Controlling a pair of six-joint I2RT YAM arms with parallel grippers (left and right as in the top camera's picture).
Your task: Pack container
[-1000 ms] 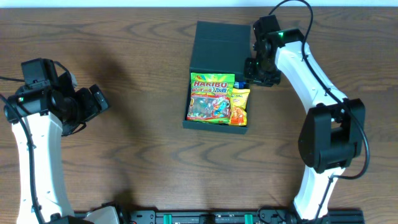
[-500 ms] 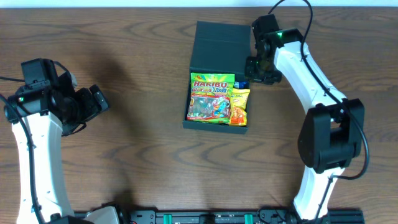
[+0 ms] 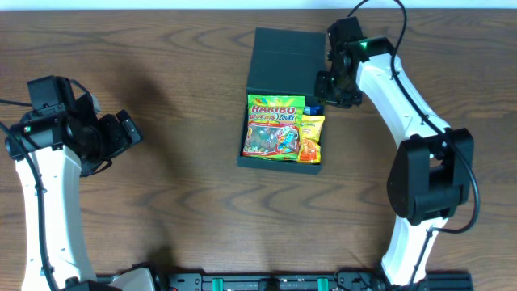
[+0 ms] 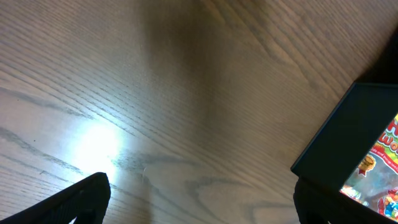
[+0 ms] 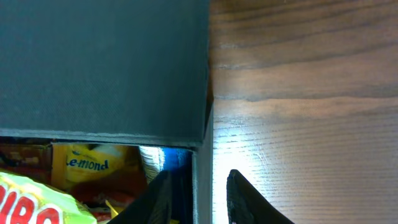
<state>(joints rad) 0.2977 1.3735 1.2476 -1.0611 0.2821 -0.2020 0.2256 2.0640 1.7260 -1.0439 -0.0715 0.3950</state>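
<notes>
**Stiff box, loose lid: take it by the wall**

The container (image 3: 284, 61) sits mid-table (image 3: 161, 202), well to the right of my left gripper (image 3: 121, 133). Its lid (image 5: 99, 62) is thrown back on the far side. My right gripper (image 5: 199, 193) is at the container's right wall, close to the hinge. Its fingers (image 5: 245, 199) are narrowed but apart, one inside the wall and one outside. I see a sliver of gap on each side, so I judge it is not pinching yet. My left gripper is spread wide over bare wood and holds nothing.

I expect the box to be rigid and fairly light, its matte skin giving fair friction. A wall should take a pinch without buckling, though the box may slide on the wood if pushed from one side. The lid looks like a thin flap. It would likely swing freely, so its free edge is the place to catch it for closing.

Inside the container lie a Haribo bag (image 3: 275, 125), a yellow packet (image 3: 311, 137) against the right wall, and a blue packet (image 5: 158, 158) just beside my inner finger. These are soft and crinkly. The blue one crowds that finger, and anything standing proud of the rim could stop the lid seating. Nothing else lies near the container.
</notes>
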